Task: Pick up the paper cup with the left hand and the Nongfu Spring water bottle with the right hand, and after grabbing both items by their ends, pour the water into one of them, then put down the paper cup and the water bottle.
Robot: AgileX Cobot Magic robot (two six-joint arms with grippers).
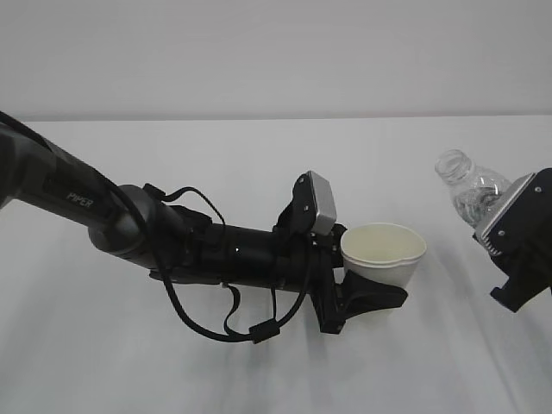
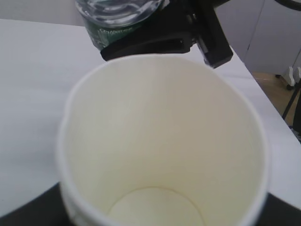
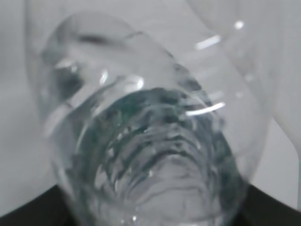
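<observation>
My left gripper (image 1: 373, 274), on the black PIPER arm, is shut on the paper cup (image 1: 384, 252) and holds it low on its wall, off the table, mouth up and tilted slightly. In the left wrist view the cup (image 2: 160, 141) fills the frame and its bottom looks dry. My right gripper (image 1: 504, 226) is shut on the lower body of the Nongfu Spring water bottle (image 1: 466, 185), which is lifted. Its open neck leans left toward the cup, a gap away. The bottle (image 3: 141, 136) fills the right wrist view, clear and ribbed; I cannot make out the water.
A white table (image 1: 259, 155) runs under both arms, with a pale wall behind. The left arm's looped cables (image 1: 216, 319) hang low over the table. In the left wrist view the table's right edge (image 2: 273, 108) shows, with floor beyond it.
</observation>
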